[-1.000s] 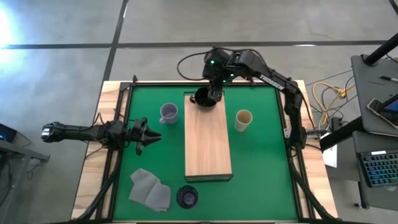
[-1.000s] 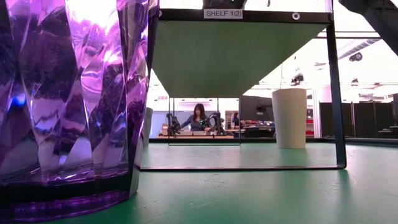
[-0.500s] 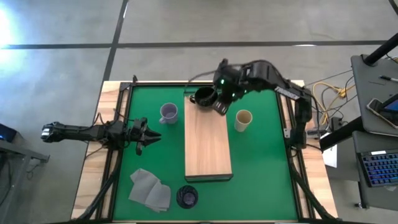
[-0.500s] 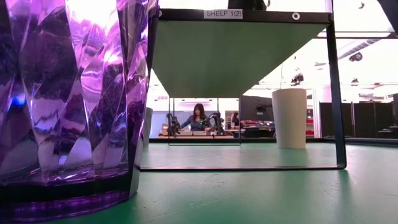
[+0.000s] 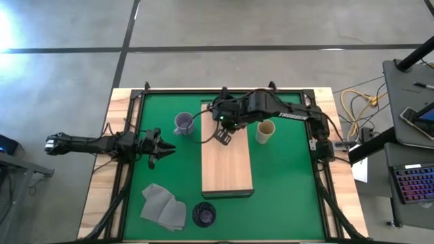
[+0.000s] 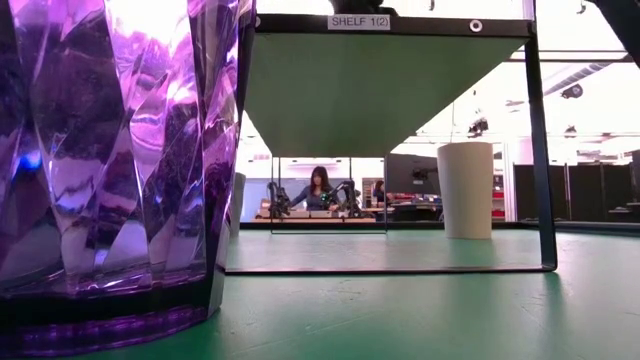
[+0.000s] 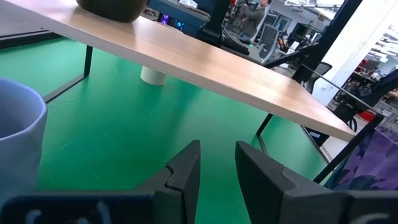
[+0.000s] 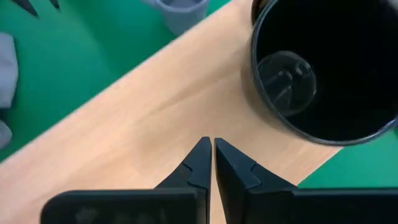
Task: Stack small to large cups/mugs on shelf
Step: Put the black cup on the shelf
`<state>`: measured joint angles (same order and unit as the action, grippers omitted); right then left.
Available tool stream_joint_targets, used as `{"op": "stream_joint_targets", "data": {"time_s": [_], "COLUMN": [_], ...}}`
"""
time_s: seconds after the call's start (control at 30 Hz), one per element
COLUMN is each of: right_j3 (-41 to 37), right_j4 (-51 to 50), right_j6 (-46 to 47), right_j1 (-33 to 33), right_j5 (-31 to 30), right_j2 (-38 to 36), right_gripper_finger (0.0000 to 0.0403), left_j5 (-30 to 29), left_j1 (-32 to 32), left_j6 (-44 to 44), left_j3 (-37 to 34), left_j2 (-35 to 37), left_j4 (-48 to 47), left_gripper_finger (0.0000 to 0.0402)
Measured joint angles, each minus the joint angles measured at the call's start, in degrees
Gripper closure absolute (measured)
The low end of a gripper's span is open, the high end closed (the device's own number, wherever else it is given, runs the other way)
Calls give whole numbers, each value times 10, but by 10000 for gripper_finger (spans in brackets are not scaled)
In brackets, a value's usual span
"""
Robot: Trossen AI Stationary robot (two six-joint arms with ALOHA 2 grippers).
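Note:
The black mug [image 8: 323, 68] stands upright on the far end of the wooden shelf [image 5: 227, 166]; in the high view my right arm covers most of it. My right gripper [image 8: 213, 155] is shut and hovers over the shelf [image 8: 143, 118] just near of the mug, holding nothing. The lavender mug [image 5: 183, 123] stands on the green mat left of the shelf, and the beige cup [image 5: 265, 131] to its right. The purple tumbler [image 5: 203, 214] stands by the near edge. My left gripper [image 7: 217, 171] waits open at the table's left, nothing between its fingers.
A grey folded cloth [image 5: 163, 207] lies at the near left. The shelf stands on thin black legs [image 6: 545, 150] with room under it. The tumbler [image 6: 120, 150] fills the low view's left. People and equipment show in the room beyond the table.
My right gripper has come away from the black mug and moved along the shelf toward the near edge, swinging a little to the left, and its fingers have come together. The black mug stays upright on the shelf's far end.

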<state>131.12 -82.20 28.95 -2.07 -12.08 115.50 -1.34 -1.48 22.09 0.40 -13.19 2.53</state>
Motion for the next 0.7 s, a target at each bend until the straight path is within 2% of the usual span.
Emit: {"op": "stream_joint_targets", "data": {"time_s": [0.37, 0.7], "right_j3": [-59, -67], "right_j4": [25, 24], "right_j6": [9, 13], "right_j1": [0, -1], "right_j5": [-31, -59], "right_j2": [-3, -3], "right_gripper_finger": [390, 390], "left_j5": [0, 0], "left_j1": [0, 0], "left_j6": [0, 0], "left_j3": [0, 0], "left_j2": [1, 1], "left_j4": [0, 0], "left_gripper_finger": [314, 314]}}
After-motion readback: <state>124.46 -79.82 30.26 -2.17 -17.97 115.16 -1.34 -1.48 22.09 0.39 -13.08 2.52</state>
